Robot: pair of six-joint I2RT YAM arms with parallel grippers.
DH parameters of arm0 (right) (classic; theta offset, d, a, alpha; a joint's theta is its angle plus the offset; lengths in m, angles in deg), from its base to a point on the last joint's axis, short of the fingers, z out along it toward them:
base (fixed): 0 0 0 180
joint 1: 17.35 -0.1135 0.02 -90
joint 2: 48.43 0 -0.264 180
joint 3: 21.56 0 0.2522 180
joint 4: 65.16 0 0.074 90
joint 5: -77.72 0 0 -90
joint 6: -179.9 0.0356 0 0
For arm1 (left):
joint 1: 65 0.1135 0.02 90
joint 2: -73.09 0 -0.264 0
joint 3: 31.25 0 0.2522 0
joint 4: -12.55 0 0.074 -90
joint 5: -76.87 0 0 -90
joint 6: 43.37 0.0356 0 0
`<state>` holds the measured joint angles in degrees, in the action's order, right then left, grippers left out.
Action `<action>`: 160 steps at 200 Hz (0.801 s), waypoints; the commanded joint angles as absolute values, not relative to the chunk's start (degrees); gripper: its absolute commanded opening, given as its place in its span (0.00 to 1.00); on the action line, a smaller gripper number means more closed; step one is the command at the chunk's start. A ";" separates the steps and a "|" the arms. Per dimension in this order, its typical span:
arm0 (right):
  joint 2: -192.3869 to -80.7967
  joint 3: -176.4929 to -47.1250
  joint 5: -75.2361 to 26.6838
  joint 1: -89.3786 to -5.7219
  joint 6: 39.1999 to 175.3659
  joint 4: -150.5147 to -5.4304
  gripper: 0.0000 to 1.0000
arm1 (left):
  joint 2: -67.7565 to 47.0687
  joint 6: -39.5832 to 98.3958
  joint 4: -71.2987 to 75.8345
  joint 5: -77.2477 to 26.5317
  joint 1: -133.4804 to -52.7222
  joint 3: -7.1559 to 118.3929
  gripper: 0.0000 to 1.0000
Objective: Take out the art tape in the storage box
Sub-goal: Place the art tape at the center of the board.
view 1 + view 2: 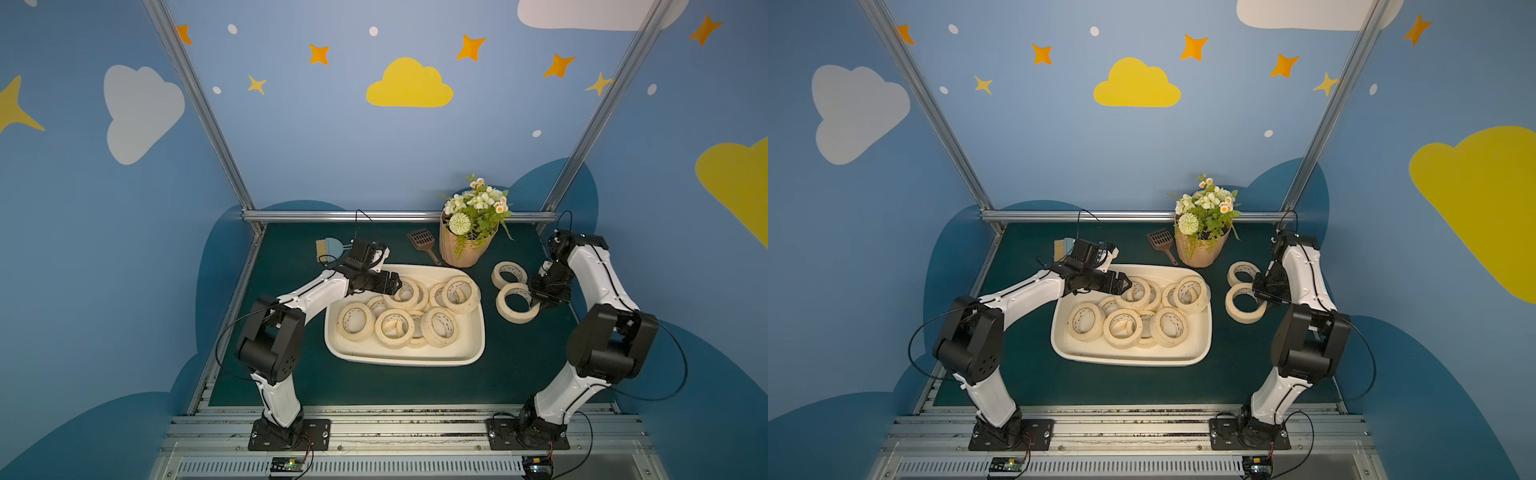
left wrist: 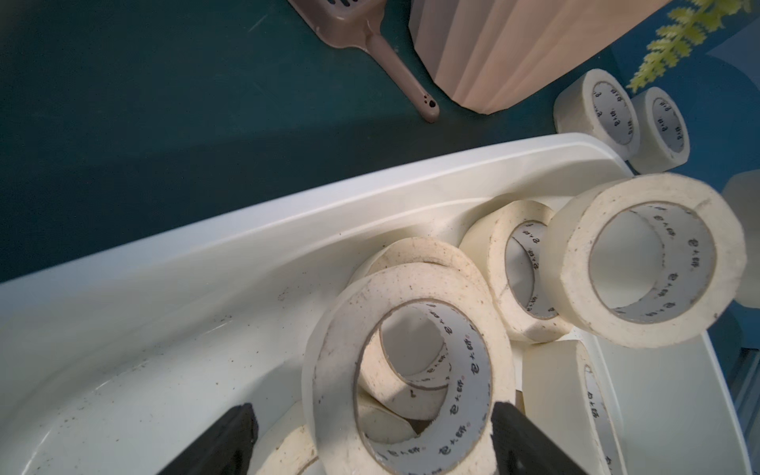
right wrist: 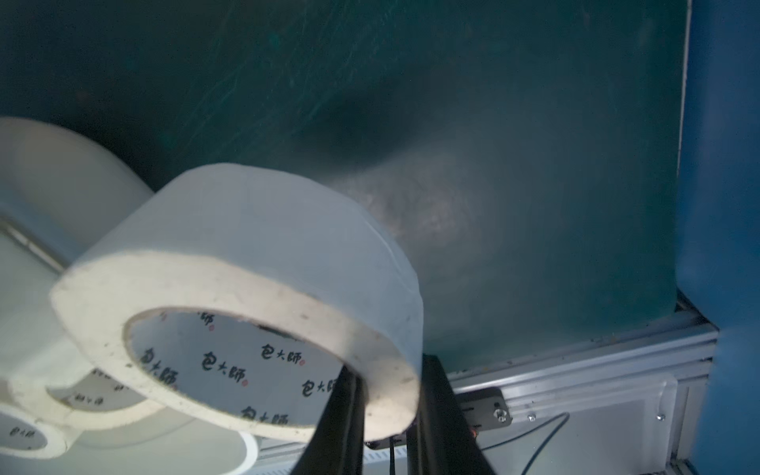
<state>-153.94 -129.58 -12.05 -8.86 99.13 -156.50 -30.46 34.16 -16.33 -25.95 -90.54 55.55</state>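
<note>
— What's nearest us?

— The metal rail with the arm bases. On the green mat [image 1: 374,386] behind it, in the lower middle of both top views, sits the box [image 1: 399,361] [image 1: 1129,361], long side toward us. Most of the rolls [image 1: 415,318] are heaped inside it, some flat and some leaning on their neighbours.

— And the left claw [image 1: 398,284] [image 1: 1128,284]?

— It hangs over the box's upper left corner with its jaws spread wide. In the left wrist view a tilted roll [image 2: 333,370] stands between the fingers [image 2: 238,436]. One finger is close by its rim and the other stands clear of it. So the claw has hold of nothing.

— The right claw [image 1: 536,299] [image 1: 1260,296]?

— It's just right of the box, at the middle right of the frame. The jaws are drawn almost together on the wall of one roll, one finger inside the core and one outside. The right wrist view shows that pinch [image 3: 388,366] plainly. I can't tell whether the held roll [image 1: 517,319] [image 3: 246,230] rests on the mat or hangs just above it.

— Any others out of the box?

— A second roll [image 1: 496,274] [image 1: 1233,274] lies on the mat just behind the held one, touching it or very nearly.

— And farther back?

— A ribbed pot [image 1: 459,249] of flowers stands above the box's upper right corner. A brown scoop [image 1: 422,239] lies just left of it. A brush [image 1: 326,247] lies at the far left, behind the left wrist.
</note>
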 commanded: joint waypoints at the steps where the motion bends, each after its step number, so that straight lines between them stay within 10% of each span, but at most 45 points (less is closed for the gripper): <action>1: -157.90 -134.82 -11.23 -12.12 99.74 -158.25 0.00 | -31.35 35.82 -17.78 -23.26 -91.19 56.96 0.92; 160: -190.24 -167.03 -13.60 -19.32 102.38 -159.22 0.00 | -32.94 38.34 -17.71 -22.01 -91.34 56.67 0.75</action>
<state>-187.12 -162.47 -13.77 -19.11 101.67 -156.66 -32.14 37.48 -16.68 -22.25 -91.37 55.57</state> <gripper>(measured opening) 0.195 0.763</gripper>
